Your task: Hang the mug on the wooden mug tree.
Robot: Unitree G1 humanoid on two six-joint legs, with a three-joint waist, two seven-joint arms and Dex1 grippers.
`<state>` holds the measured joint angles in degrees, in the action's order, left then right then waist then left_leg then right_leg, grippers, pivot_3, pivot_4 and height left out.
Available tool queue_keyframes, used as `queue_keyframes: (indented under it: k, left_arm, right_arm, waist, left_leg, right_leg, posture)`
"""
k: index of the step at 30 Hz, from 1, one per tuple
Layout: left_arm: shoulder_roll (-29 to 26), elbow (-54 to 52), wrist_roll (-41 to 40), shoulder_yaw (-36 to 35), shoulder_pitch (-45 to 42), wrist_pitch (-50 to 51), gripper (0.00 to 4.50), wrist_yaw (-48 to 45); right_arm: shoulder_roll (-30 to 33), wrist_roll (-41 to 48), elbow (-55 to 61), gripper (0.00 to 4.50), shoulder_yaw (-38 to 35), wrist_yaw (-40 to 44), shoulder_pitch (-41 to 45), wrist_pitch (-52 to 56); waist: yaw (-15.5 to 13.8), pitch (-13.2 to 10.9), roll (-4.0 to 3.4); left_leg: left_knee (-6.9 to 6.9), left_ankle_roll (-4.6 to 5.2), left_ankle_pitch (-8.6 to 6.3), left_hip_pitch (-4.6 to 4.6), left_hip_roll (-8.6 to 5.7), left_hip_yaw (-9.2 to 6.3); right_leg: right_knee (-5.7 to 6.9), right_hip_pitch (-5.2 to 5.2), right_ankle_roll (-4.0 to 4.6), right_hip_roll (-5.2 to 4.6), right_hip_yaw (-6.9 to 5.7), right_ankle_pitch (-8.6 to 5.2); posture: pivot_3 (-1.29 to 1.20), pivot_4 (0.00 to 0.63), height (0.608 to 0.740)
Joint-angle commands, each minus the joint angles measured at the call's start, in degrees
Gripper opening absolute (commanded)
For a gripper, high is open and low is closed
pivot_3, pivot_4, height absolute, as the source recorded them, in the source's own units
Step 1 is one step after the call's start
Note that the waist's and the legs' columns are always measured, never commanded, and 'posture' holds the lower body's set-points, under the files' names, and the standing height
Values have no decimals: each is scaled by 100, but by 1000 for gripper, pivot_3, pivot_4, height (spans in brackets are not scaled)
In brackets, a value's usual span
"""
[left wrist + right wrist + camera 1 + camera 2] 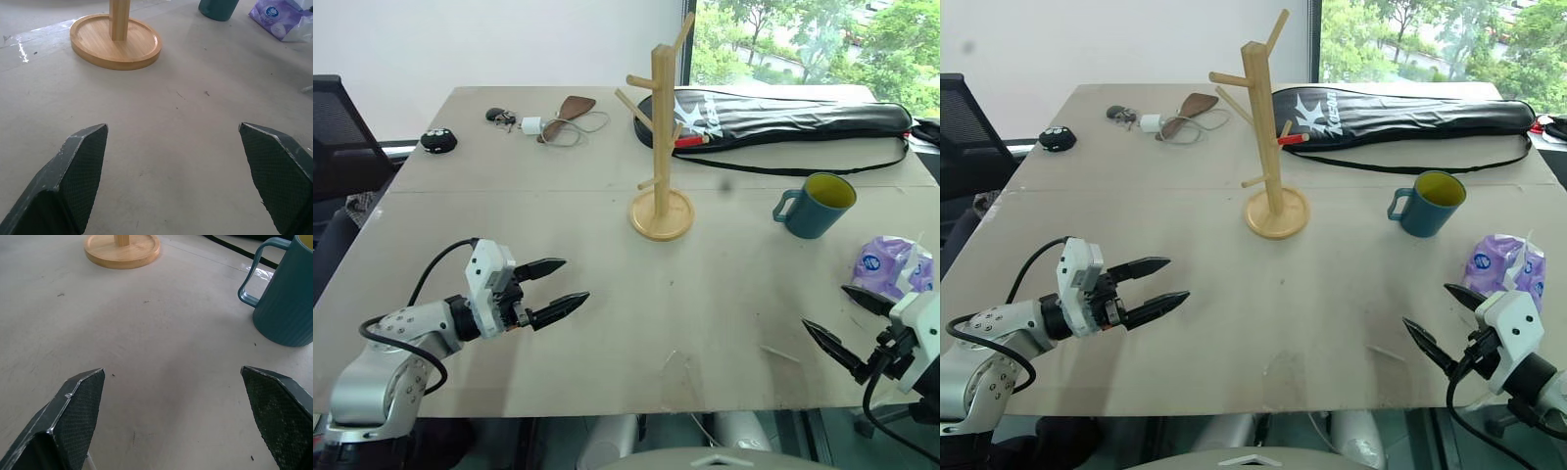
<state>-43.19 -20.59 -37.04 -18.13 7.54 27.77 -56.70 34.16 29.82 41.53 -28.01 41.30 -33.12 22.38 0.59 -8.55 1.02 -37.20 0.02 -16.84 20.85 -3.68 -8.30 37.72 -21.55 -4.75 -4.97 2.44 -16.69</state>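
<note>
The teal-blue mug [819,206] with a yellow inside stands upright on the table's right side, its handle turned left; the right wrist view shows it too [286,298]. The wooden mug tree [661,147] rises near the table's middle on a round base [115,41], its pegs bare. My left gripper [563,286] hovers open and empty over the table's front left, pointing toward the tree. Near the front right edge my right gripper [837,320] is open and empty, well short of the mug.
A purple tissue pack [893,266] lies just beyond the right gripper. A long black bag [783,117] lies across the back right. Keys, a white charger with cable [533,124] and a small black object [438,141] sit at the back left. A dark chair [337,127] stands left.
</note>
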Motion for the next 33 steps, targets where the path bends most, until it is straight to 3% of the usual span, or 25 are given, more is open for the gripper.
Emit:
queue_keyframes:
  k: [1, 8, 15, 22, 26, 33]
  left_arm:
    - [-137, -192, -172, -50, -178, 33, 4408, -108]
    - [-249, -748, -523, 248, -595, 126, 4408, -423]
    - [-126, -1042, -771, 521, -902, 215, 4408, -290]
    - [105, -1157, -669, 765, -1024, 163, 4408, 21]
    - [90, -1305, -648, 769, -845, 140, 4500, 65]
    - [39, -1700, -852, 604, -745, 336, 4500, 423]
  right_arm:
    - [-68, 39, 209, 4500, 88, -276, 250, 61]
    - [-523, -364, 242, 4500, 1335, -1443, 1539, 549]
    - [-1517, -1469, -1152, 4500, 2486, -2830, 3450, 692]
    - [-2351, -2084, -2834, 4500, 2574, -3611, 4701, 62]
    - [-2445, -2316, -3231, 2679, 2573, -3772, 4920, -122]
    - [-2665, -2341, -3011, 2679, 2558, -3927, 4862, 57]
  waist:
    - [0, 0, 0]
    - [15, -4, 0]
    - [25, -7, 3]
    - [36, -8, 0]
    - [42, -8, -1]
    - [63, -9, -3]
  left_leg:
    - [0, 0, 0, 0, 0, 0]
    - [0, -10, 6, -3, 2, 0]
    - [3, -17, 10, 6, -1, 2]
    - [3, -18, 10, 9, -2, 5]
    - [5, -18, 10, 12, -2, 6]
    - [3, -19, 11, 11, -1, 7]
  right_leg:
    - [0, 0, 0, 0, 0, 0]
    - [6, -5, 1, 2, 0, 0]
    - [4, -20, 1, 3, 4, 0]
    - [10, -28, 1, 5, 6, 0]
    - [10, -30, 1, 5, 6, 0]
    - [17, -29, 1, 7, 9, 0]
  posture:
    - [0, 150, 738]
    - [0, 150, 738]
    - [0, 150, 738]
    - [0, 150, 738]
    - [0, 150, 738]
    - [0, 150, 738]
